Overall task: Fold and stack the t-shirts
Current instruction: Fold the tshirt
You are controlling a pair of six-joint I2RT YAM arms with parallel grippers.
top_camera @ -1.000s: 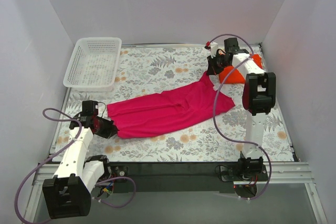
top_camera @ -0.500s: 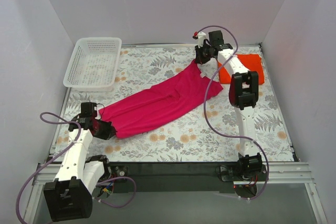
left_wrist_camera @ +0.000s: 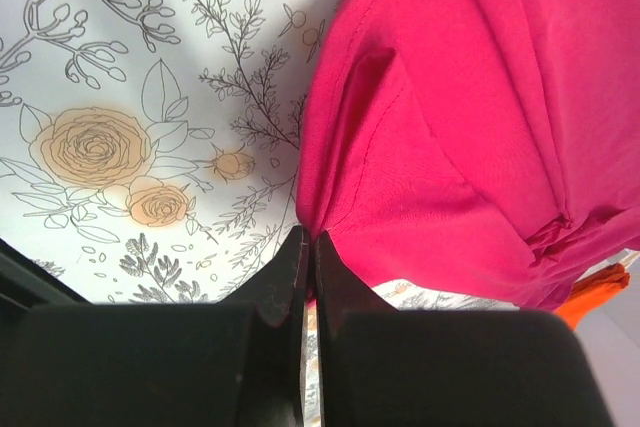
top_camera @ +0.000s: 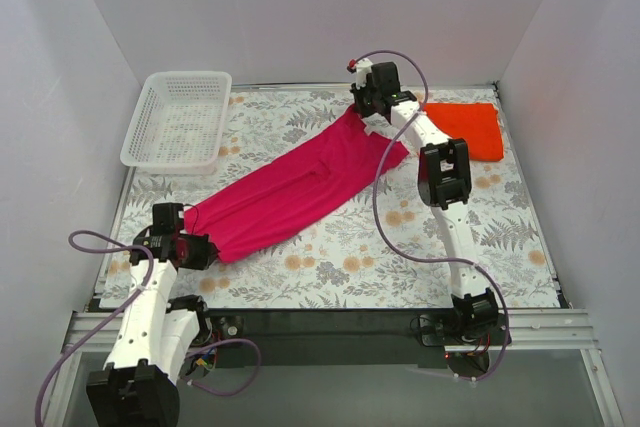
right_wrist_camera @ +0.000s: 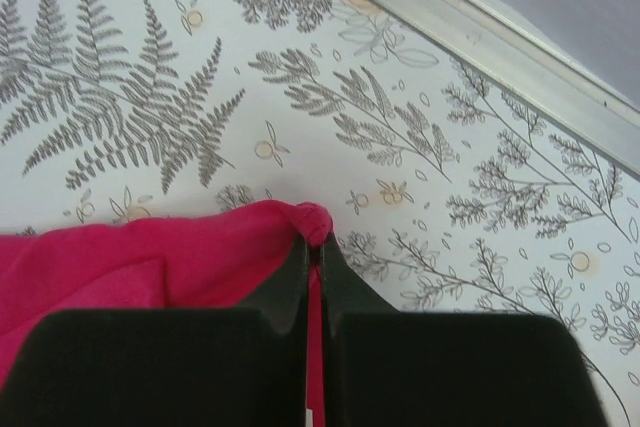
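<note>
Table in a pale floral print, ferns and orange blooms. Carries a white mesh basket at the far left corner, a pink shirt stretched diagonally from near left toward the far middle, and an orange shirt flat at the far right, apparently folded.

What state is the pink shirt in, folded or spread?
Partly folded: the pink shirt stretches diagonally between left gripper and right gripper, each shut on an end.
</note>
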